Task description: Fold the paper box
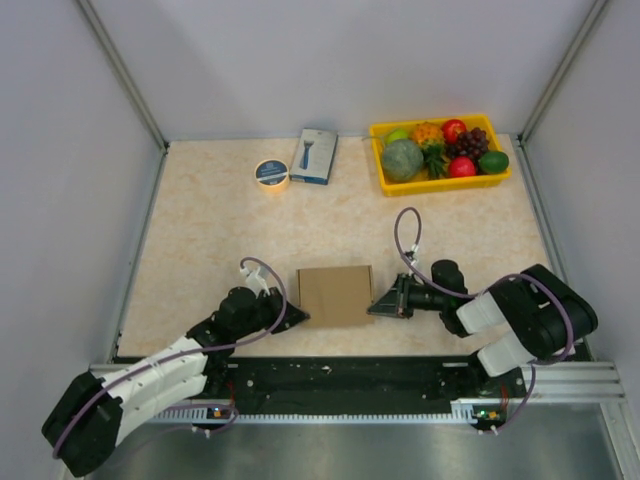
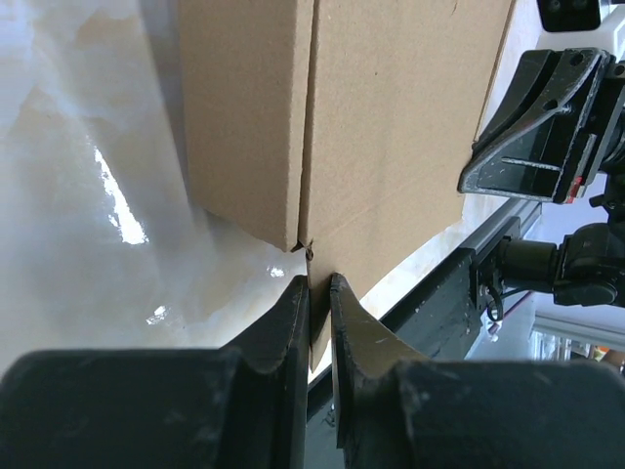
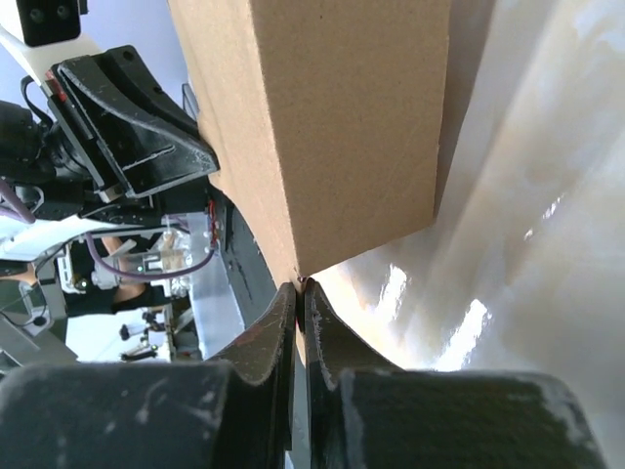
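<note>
We judge the plain brown cardboard paper box (image 1: pixel 335 295) mostly formed; left tool (image 2: pixel 319 285) and right tool (image 3: pixel 299 288) each pinch its edge tight; end flaps likely remain.

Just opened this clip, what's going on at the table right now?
Both arms are holding the paper box near the front edge of the table. The left gripper is pinched on a thin cardboard edge at the box's left side. The right gripper is pinched on an edge at its right side. The box already shows folded faces. The yellow tray of fruit sits at the back, away from both arms.
</note>
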